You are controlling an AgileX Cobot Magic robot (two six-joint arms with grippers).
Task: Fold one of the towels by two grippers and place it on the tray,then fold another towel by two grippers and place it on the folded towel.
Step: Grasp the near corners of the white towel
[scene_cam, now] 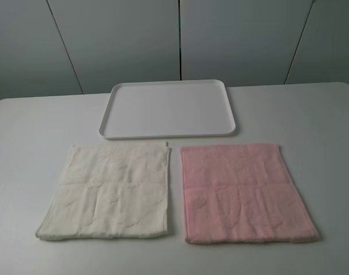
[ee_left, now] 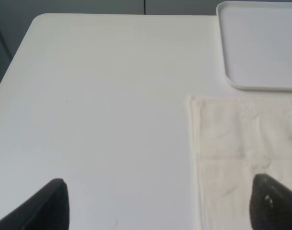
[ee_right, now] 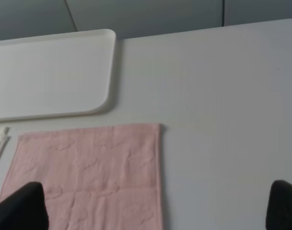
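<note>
Lying flat, the cream square terry towel (scene_cam: 106,192) awaited its first fold; the black left gripper (ee_left: 160,191) and right gripper (ee_right: 156,191) gaped empty, each likely needing a corner.

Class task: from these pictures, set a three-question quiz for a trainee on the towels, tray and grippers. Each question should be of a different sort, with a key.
1. True or false: a towel lies on the tray.
2. In the high view, where does the cream towel lie relative to the pink towel? A) to its left B) to its right C) on top of it
3. Fill the gap: the left gripper and right gripper both stand ___.
Key: 1 false; 2 A; 3 open.
</note>
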